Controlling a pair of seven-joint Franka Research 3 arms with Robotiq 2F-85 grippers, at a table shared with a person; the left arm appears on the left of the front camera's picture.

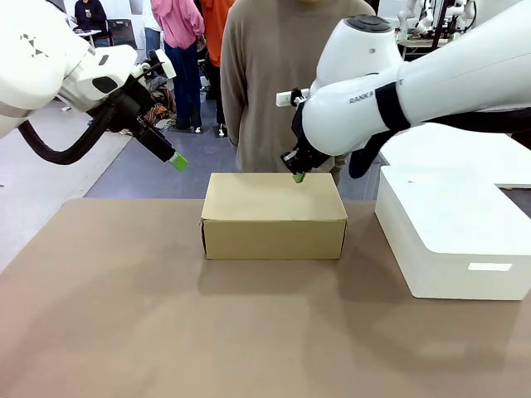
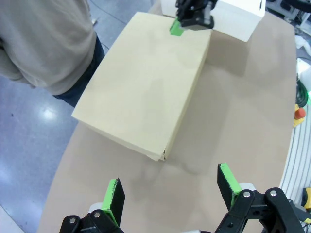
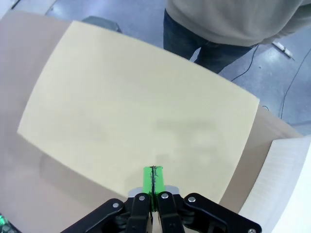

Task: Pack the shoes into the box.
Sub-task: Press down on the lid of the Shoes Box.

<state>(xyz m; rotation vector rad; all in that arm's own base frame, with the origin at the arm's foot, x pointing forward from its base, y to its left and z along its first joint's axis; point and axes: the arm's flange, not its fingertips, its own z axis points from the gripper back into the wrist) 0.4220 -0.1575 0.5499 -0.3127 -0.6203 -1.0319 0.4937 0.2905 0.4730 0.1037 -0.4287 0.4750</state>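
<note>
The box [image 1: 274,215] sits closed on the counter [image 1: 124,315], its flat lid down and level, with a person [image 1: 282,83] standing just behind its far side. No shoes can be seen; whether they are already inside cannot be told from outside.

The right gripper [image 1: 298,176] hangs over the far right part of the lid, jaws pressed together and holding nothing. From the right wrist view the green pads [image 3: 153,180] meet in a single strip just above the lid surface; contact with the lid cannot be confirmed.

The left gripper [image 1: 178,162] is raised off to the left of the box, well apart from it, jaws spread wide and empty. A large white block [image 1: 452,236] rests on the counter to the right of the box.

Judged from this layout, the step in hand is the closing of the lid, or a final press on it. If so, the next move calls for the right gripper to lift straight up clear of the lid without dragging it, while the left arm remains clear.
</note>
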